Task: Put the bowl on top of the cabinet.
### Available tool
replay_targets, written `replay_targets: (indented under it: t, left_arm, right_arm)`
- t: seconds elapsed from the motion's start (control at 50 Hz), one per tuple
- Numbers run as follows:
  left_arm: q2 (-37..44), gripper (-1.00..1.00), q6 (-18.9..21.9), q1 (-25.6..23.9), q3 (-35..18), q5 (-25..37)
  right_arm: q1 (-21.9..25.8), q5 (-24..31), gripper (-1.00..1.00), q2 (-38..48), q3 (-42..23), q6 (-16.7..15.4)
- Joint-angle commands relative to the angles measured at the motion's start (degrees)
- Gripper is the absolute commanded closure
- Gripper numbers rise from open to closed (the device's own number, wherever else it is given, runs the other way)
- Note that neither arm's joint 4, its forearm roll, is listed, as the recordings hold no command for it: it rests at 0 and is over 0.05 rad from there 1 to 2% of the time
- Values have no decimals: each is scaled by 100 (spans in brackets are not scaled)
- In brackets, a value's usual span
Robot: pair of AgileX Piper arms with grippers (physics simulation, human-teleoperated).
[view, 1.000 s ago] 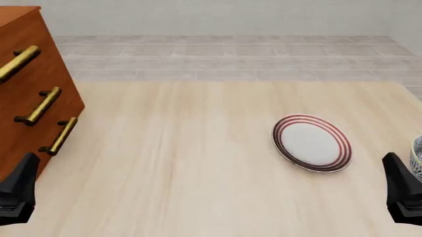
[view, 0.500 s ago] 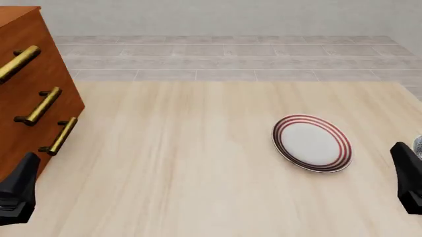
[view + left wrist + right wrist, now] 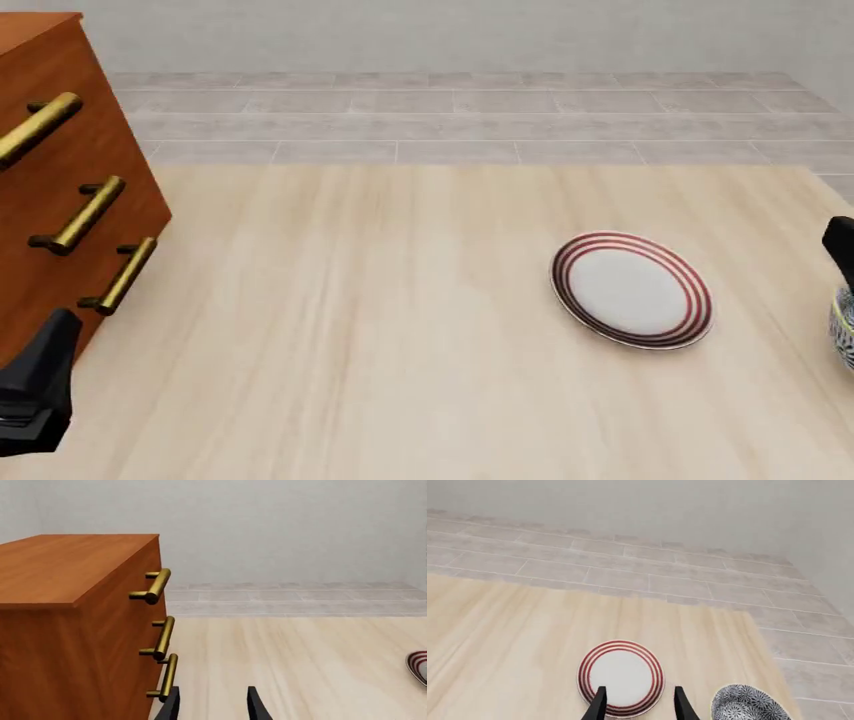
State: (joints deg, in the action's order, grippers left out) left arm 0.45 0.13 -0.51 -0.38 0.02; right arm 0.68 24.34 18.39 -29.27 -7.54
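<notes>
Pale wood counter (image 3: pixel 400 330), tiled floor behind. Bowl (image 3: pixel 751 703) sits at far right edge, beside red-ringed plate (image 3: pixel 630 290), just off right hand (image 3: pixel 636 705): fingers apart, empty. Cabinet (image 3: pixel 60 170) far left by left hand (image 3: pixel 211 707), also open and empty. Right arm nearer, easy call.

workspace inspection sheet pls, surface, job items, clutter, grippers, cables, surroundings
surface: pale wood-grain table, no marks seen.
bowl: blue-and-white patterned bowl on the table near its right edge, apart from the plate, not held.
cabinet: reddish-brown cabinet at the table's left, three brass handles, top bare as far as shown.
clutter: white plate with red rings, right of centre.
left gripper: open, holds nothing, beside the cabinet.
right gripper: open, holds nothing, near the bowl.
cables: nothing seen.
surroundings: grey tiled floor, plain pale wall.
</notes>
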Motion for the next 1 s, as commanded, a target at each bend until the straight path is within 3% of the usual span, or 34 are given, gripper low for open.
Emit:
replay_targets:
  t: [0.02,0.1,0.16,0.26,0.56,1.0]
  left_arm:
    - [14,-100,-3,-1,1,-11]
    - [5,-100,5,-2,3,-11]
    - [12,-100,-2,-1,9,-17]
    - [0,-100,1,-1,3,-2]
    - [-11,-100,0,-1,6,6]
    - [-23,-100,4,-3,20,2]
  right_arm:
    - [-207,784,-100,766,-1049,-488]
    - [-180,948,-100,1018,-1189,-359]
    - [-306,1012,-100,1181,-1246,-645]
    - [-387,1148,-100,1536,-1484,-617]
    - [-1064,1676,-100,2227,-2126,-1367]
    - [-1731,1038,-100,3049,-1669,-1816]
